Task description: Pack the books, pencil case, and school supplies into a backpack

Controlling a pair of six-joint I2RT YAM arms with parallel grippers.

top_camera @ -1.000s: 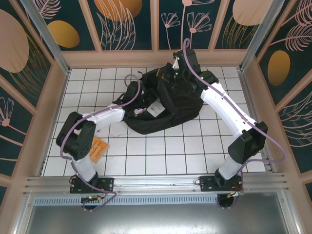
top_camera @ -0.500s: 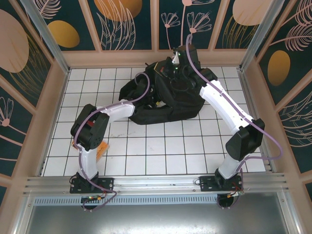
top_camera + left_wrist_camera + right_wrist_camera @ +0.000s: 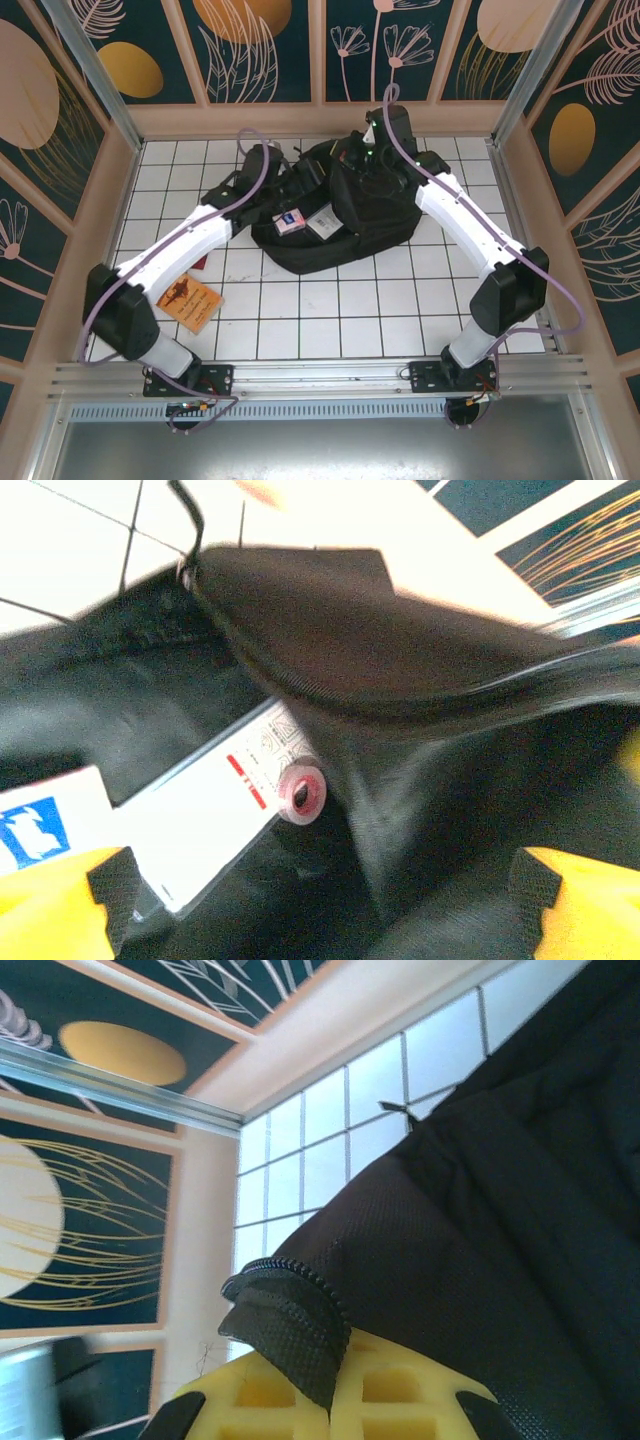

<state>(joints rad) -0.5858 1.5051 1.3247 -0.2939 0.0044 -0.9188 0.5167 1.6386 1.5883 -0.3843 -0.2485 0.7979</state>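
Observation:
The black backpack (image 3: 345,230) lies at the back middle of the tiled floor. My right gripper (image 3: 335,1400) is shut on its zip edge (image 3: 295,1315) and holds the flap up at the top (image 3: 372,140). My left gripper (image 3: 320,910) is open over the bag's left side (image 3: 275,185), yellow fingers (image 3: 585,900) wide apart with nothing between them. Below it lie a pink ring roll (image 3: 302,792), a white card with red marks (image 3: 205,825) and a card with a blue patch (image 3: 35,830), which also shows from above (image 3: 291,221). The orange booklet (image 3: 190,300) lies on the floor at the left.
A wooden border and patterned wall panels (image 3: 260,50) close in the tiled floor (image 3: 330,310) at the back and both sides. The left arm (image 3: 170,260) stretches diagonally across the left half. A small dark red piece (image 3: 201,264) lies by that arm.
My left arm has unfolded and reached to the bag's back left, uncovering the orange booklet. The blue-patch card and the white card now show inside the bag. The right gripper keeps its hold.

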